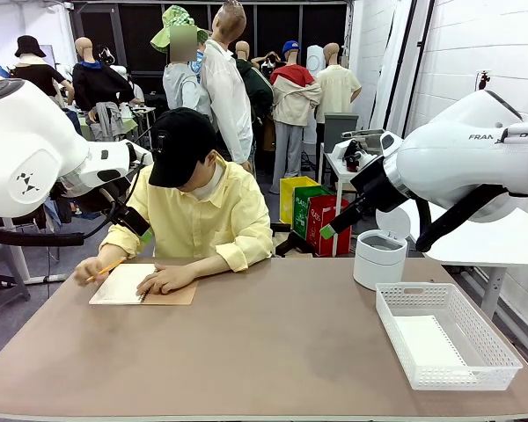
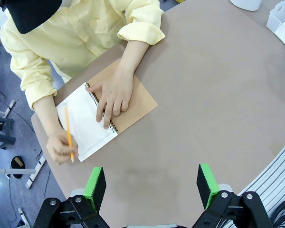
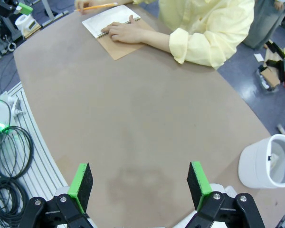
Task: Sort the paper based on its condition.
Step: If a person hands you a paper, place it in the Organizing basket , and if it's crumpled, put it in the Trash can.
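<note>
A flat white sheet of paper point(image 1: 427, 341) lies in the white basket point(image 1: 493, 347) at the table's right. At the far left a person writes with a pencil point(image 2: 69, 135) on the open white page point(image 2: 85, 124) of a spiral notebook with a brown cover point(image 2: 135, 102), one hand resting on it. My left gripper point(image 2: 152, 187) hangs open and empty above the bare table near the notebook; it also shows beside the person's sleeve point(image 1: 144, 232). My right gripper point(image 3: 139, 184) is open and empty over the table's middle, raised high at the right point(image 1: 328, 231).
A white round bin point(image 1: 380, 258) stands behind the basket at the far right; something white lies inside the bin point(image 3: 275, 161). The brown tabletop point(image 1: 264, 352) is bare between notebook and basket. Cables lie beside the table edge point(image 3: 9, 156).
</note>
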Motion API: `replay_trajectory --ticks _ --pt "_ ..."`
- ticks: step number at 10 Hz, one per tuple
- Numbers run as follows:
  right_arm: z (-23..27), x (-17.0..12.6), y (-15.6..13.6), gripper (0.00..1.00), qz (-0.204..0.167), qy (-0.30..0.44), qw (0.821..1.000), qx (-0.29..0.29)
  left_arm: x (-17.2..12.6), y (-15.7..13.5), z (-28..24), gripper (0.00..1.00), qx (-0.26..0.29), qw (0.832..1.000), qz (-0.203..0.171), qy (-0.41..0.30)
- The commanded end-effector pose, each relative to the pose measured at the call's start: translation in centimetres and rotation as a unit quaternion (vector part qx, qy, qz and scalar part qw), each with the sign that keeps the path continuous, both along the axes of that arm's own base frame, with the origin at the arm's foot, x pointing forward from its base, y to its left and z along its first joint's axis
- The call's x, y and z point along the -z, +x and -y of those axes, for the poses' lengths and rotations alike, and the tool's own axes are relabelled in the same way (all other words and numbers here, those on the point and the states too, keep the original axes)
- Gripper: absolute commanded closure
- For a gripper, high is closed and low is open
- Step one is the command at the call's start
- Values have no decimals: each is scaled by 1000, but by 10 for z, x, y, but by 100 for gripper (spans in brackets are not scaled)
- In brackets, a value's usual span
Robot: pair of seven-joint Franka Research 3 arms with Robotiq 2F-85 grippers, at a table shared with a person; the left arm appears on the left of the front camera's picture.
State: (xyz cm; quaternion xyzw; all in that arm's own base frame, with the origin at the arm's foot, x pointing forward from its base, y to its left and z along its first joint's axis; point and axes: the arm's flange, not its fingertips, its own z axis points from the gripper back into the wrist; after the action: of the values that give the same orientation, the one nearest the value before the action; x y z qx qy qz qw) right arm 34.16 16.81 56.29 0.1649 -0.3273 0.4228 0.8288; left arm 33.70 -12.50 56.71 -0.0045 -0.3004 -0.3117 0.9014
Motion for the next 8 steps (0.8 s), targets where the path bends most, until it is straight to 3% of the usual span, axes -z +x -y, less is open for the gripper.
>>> replay_trajectory --ticks 1,8 --pt "0 0 1 0 -1 0 1000 0 -1 0 -1 0 0 1000 1 0" --pt "0 0 1 0 -1 0 1000 0 -1 0 -1 0 0 1000 1 0"
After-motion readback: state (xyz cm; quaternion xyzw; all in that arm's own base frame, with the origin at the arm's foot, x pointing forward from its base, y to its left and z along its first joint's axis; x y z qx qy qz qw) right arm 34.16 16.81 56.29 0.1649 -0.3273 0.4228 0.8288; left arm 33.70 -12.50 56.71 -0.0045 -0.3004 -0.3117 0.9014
